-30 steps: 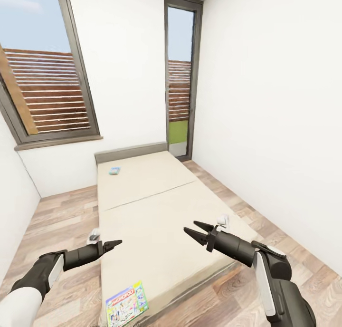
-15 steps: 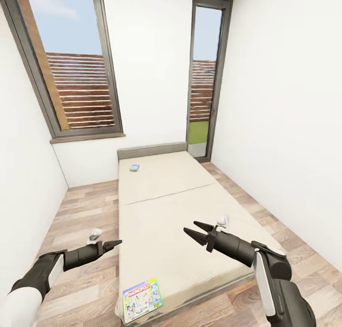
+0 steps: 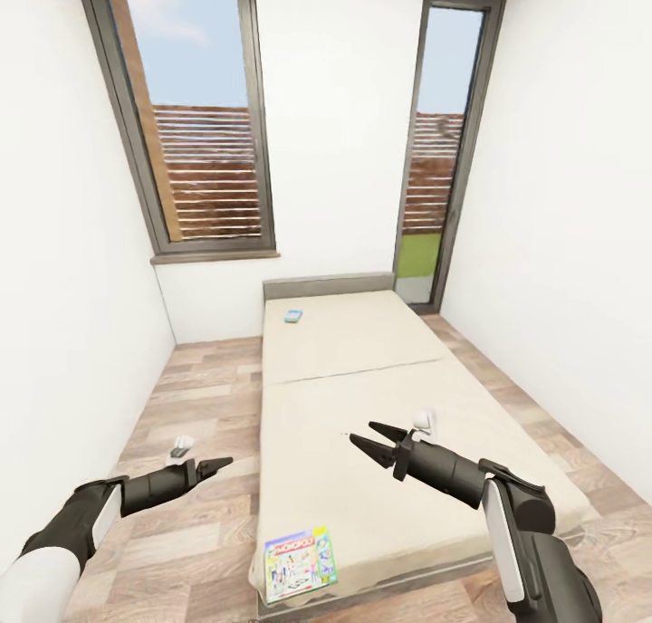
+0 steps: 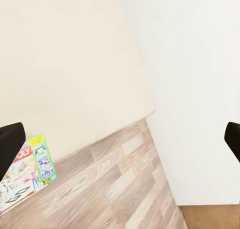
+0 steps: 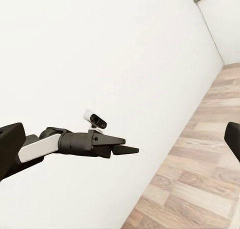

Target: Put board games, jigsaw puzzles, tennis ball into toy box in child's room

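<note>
I see the bed (image 3: 362, 406) ahead, running lengthwise away from me across the wood floor (image 3: 195, 397). The green Monopoly box (image 3: 300, 563) lies flat at the mattress's near corner, and the small blue board game (image 3: 292, 316) sits near the headboard (image 3: 328, 287). My left end effector (image 3: 214, 465) hangs over the floor, jaws spread and empty. My right end effector (image 3: 373, 440) hovers above the mattress, likewise spread and empty.
</note>
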Robot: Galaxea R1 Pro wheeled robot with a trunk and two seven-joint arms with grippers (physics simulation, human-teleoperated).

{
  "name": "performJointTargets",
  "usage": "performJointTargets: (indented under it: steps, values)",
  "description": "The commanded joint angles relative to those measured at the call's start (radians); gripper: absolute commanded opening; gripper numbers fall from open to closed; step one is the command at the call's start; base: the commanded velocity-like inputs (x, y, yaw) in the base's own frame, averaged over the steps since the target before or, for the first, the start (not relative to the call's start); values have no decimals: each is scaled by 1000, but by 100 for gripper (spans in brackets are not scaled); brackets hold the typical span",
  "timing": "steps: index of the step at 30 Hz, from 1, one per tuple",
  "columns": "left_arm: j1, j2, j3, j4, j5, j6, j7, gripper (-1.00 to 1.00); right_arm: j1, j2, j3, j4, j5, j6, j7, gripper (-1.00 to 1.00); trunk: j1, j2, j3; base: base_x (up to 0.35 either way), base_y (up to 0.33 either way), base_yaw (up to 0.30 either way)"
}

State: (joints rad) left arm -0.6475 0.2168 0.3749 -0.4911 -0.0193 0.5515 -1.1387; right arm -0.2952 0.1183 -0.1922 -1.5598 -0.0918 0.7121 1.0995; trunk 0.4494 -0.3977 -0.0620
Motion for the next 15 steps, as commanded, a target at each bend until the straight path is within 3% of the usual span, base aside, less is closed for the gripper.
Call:
performJointTargets:
  steps: [1,15]
  values:
    - [-1,-1,4,0,-2,10,-4,100,-1,1,-2,0,-2,7,2,100,1,-2,-2,0,0,289]
    - [-1,-1,4,0,-3,10,-4,100,-1,1,-1,0,-2,7,3,100,1,-2,-2,0,0,289]
